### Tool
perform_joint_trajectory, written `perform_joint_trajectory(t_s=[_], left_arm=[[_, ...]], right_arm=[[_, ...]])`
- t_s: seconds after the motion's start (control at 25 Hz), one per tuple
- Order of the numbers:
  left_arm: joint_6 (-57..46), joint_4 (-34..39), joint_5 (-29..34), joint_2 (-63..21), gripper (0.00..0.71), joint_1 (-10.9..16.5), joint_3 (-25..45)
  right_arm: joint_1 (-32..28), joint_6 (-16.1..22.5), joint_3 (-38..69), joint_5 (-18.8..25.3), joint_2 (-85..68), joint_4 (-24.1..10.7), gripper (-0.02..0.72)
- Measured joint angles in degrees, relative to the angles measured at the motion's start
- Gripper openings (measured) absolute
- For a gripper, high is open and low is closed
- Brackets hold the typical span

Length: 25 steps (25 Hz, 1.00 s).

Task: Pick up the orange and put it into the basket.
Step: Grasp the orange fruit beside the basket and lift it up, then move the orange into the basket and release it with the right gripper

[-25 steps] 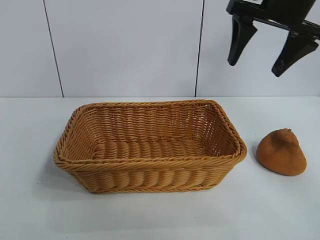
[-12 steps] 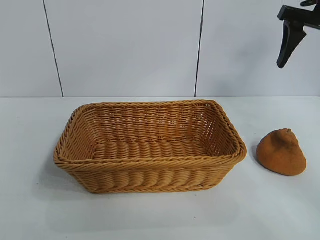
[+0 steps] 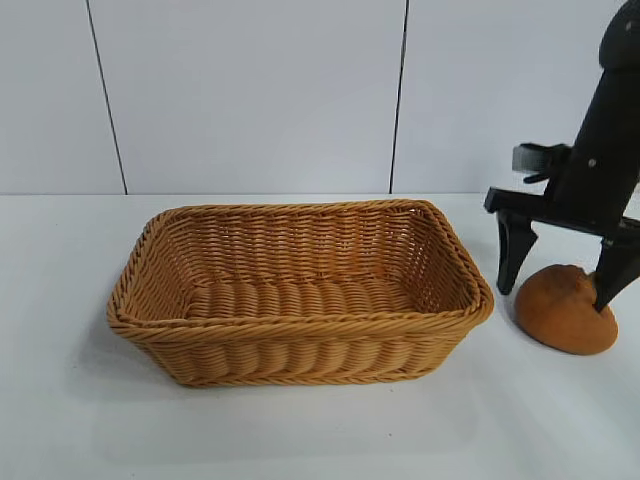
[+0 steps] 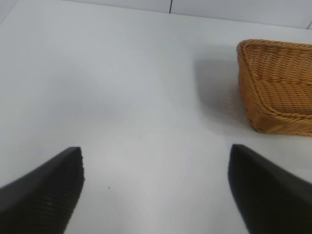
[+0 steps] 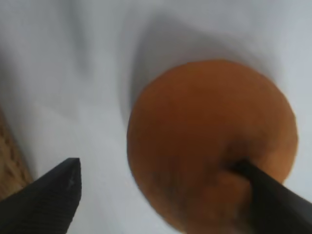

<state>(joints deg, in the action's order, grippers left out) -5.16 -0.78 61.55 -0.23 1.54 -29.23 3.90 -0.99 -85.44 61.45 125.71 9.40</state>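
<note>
The orange, a dull brownish-orange lump, lies on the white table just right of the basket, a large honey-tan wicker basket with nothing in it. My right gripper is down over the orange and open. One finger stands on the basket side of the orange, apart from it, and the other rests on the orange's top. The right wrist view shows the orange between the spread fingers of the right gripper. My left gripper hangs open over bare table, with the basket's end wall ahead of it.
A white panelled wall stands behind the table. A corner of the basket lies close beside the right gripper's near finger. Bare table stretches in front of the basket and to its left.
My right gripper has come down from high at the upper right onto the orange, its fingers still spread. The basket and the left gripper have not moved.
</note>
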Motion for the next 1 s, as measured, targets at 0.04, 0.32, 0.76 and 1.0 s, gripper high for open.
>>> perform_joint_trajectory(t_s=[0.04,0.32,0.76,1.0], left_arm=[[0.0,0.0,0.0,0.0,0.58,0.0,0.0],[0.0,0.0,0.0,0.0,0.58,0.0,0.0],[0.0,0.0,0.0,0.0,0.58,0.0,0.0],[0.0,0.0,0.0,0.0,0.58,0.0,0.0]], right_arm=[[0.0,0.53,0.0,-0.13,0.16,-1.13,0.511],[0.0,2.0,-0.47,1.53,-2.31,-5.09,0.034],[2.55,2.0,-13.89,7.79,-11.23,-2.59,0.034],[8.6,2.44,-19.97,7.92,-11.3,-2.59,0.034]])
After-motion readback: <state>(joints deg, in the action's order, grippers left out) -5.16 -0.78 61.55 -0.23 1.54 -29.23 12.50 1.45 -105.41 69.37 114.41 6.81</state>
